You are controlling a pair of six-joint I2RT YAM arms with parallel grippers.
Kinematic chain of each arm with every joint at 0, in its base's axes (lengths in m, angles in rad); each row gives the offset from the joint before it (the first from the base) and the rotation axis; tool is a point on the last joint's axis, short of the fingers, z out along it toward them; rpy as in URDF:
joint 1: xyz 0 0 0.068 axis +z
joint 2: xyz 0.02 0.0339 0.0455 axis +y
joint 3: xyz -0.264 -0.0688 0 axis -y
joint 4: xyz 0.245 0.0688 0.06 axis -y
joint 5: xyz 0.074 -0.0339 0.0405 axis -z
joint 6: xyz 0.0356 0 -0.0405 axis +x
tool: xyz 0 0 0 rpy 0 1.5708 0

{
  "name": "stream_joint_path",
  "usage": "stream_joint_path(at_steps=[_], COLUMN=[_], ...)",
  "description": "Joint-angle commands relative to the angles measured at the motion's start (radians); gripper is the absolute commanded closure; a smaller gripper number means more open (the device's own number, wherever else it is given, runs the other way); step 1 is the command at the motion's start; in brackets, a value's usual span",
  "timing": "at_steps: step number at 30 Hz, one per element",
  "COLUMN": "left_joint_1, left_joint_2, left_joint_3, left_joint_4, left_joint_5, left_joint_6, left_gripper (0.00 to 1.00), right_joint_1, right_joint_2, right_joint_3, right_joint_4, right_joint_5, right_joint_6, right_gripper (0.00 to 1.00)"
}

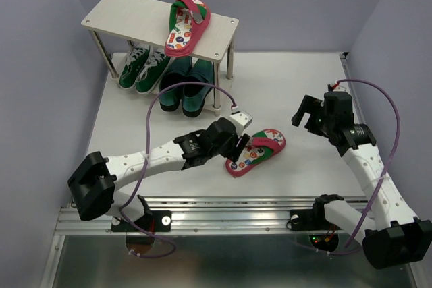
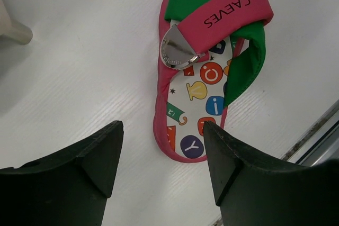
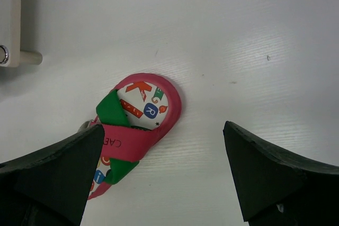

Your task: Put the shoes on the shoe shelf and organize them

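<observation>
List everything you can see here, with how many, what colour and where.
Shoe shelf: one, pale wood, silver legs, far left.
Shelf flip-flop: one, red, patterned white footbed, on top board.
Table flip-flop: one, same colours, on table, front middle.
Sneakers: two, green, white laces, under top board, left.
Loafers: two, dark green, under top board, right.
Table: one, white.
Cables: two, purple, one per arm.
Left arm: one, white and black, jaws open at the table flip-flop's heel.
Right arm: one, white and black, raised at right, jaws open, empty.
</observation>
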State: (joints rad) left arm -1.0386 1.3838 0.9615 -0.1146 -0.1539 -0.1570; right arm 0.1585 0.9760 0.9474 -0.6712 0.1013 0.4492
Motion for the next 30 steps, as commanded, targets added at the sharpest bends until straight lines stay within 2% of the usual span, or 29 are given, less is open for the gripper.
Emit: stream_joint_path(at_steps=[1, 7, 30], left_joint_1=[-0.005, -0.006, -0.006], left_joint_2=[-0.005, 0.052, 0.34], left_joint_3=[-0.067, -0.086, 0.023], left_joint_4=[0.246, 0.32, 0.458], left_joint_5=[0.031, 0.077, 0.063], left_joint_6=[0.123, 0.145, 0.229], left_gripper=[0.28, 0.28, 0.35], right_joint_1=[0.003, 0.003, 0.003], right_joint_2=[-0.029, -0.04, -0.048], right_joint_3=[0.037, 0.013, 0.001], right_joint_4=[-0.016, -0.016, -0.028], right_joint_5=[0.031, 0.032, 0.04], right_joint_6=[0.0, 0.0, -0.01], right_gripper=[0.0, 0.0, 0.0])
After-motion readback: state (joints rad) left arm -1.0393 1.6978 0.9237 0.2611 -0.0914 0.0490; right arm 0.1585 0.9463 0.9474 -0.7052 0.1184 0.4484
